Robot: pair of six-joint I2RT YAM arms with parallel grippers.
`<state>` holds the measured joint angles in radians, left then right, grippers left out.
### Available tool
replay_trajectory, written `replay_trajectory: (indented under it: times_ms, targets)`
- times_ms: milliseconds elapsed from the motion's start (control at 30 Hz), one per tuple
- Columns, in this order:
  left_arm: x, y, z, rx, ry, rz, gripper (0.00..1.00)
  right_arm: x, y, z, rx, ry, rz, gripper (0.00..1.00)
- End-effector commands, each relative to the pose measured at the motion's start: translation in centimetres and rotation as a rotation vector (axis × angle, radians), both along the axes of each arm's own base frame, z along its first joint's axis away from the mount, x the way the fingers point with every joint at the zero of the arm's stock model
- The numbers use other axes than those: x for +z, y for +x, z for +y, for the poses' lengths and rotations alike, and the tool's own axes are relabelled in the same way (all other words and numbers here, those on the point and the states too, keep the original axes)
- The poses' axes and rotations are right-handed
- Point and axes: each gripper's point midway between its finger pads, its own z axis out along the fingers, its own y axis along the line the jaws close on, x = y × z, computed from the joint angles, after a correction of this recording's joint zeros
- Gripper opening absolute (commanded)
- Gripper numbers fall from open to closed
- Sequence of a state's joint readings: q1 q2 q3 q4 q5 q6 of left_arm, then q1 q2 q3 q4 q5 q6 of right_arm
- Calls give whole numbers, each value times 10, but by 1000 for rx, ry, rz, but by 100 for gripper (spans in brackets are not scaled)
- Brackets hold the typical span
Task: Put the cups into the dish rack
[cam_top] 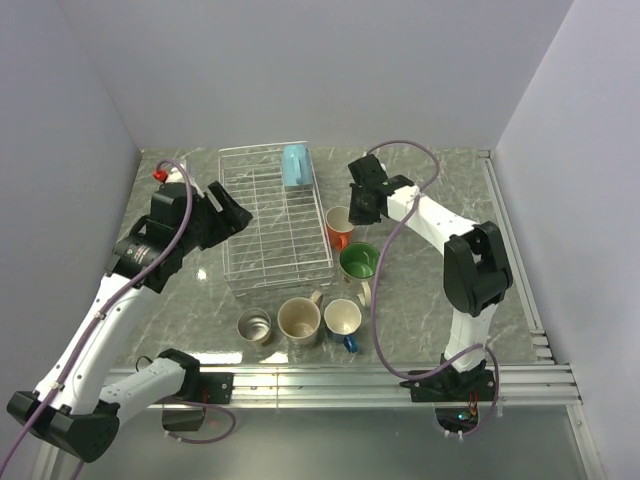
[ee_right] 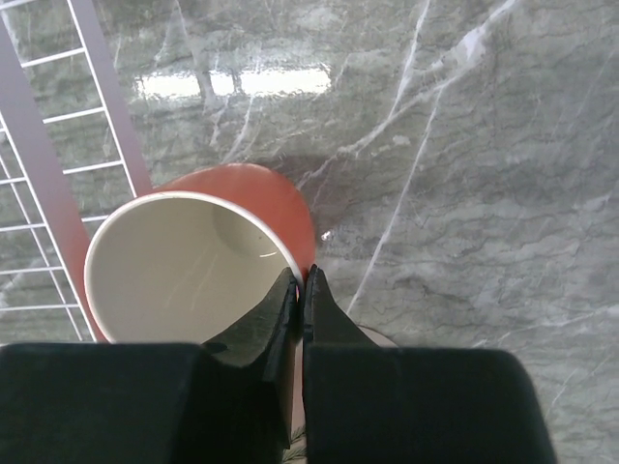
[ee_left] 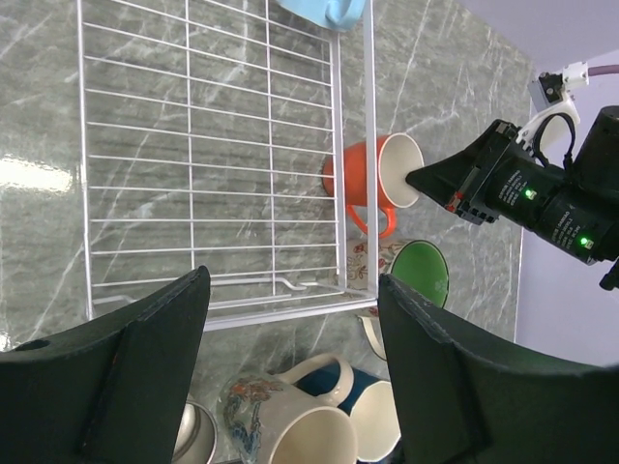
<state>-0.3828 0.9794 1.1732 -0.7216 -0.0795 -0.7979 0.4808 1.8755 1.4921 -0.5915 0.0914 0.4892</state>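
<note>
The left gripper (ee_left: 292, 282) hangs by the left side of the dish rack (cam_top: 265, 210), jaws wide apart and holding nothing. The orange cup (ee_right: 290, 198) stands upright on the tabletop (cam_top: 430, 290), just beside the rack's right wall. The right gripper (ee_right: 302, 280) has its jaws closed on the rim, one finger inside and one outside. The cup looks stiff, glazed and slippery, probably breakable, so a rim pinch may let it swing.

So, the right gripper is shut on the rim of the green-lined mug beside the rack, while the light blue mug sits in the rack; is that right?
Not quite: the right wrist view shows the right gripper shut on the rim of the orange mug instead. The light blue mug does sit in the rack.
</note>
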Motion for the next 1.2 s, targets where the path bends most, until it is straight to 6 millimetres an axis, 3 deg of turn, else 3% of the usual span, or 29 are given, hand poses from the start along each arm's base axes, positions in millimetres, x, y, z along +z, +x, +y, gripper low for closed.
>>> replay_trajectory:
  times_ms: [0,233,400,533,567,600,633,667,700,767,800,833,1000,1167]
  targets:
    - [21,6,-10,-41,-37,-59,76,34,19,-15,-69,-15,-80,0]
    - [44,12,-31,-119,-113,-120,80,100,51,-50,-197,72,-180,0]
    - [68,10,-62,-288,-208,-195,81,148,54,-58,-221,163,-238,0]
    - [96,5,-89,-415,-368,-292,82,194,43,-44,-200,354,-289,0]
    - [99,2,-94,-446,-405,-300,82,205,35,-31,-147,444,-277,0]
    - [103,-3,-102,-500,-450,-308,81,233,30,-24,-112,528,-343,0]
    - [99,-4,-107,-510,-512,-273,80,232,21,-14,-109,609,-308,0]
    - [106,-1,-113,-534,-549,-304,79,244,9,-1,-52,691,-292,0]
    - [104,-3,-118,-565,-581,-280,78,268,2,6,-10,765,-341,0]
    - [103,0,-124,-576,-645,-262,76,273,-11,15,-18,877,-310,0]
    - [98,-1,-126,-583,-664,-242,75,298,-23,21,37,948,-365,0]
    - [100,-1,-127,-584,-698,-233,75,294,-28,24,12,1001,-323,0]
    - [113,-5,-131,-631,-805,-285,75,315,-55,41,64,1207,-264,0]
    - [124,-9,-134,-671,-856,-325,76,318,-71,52,113,1254,-223,0]
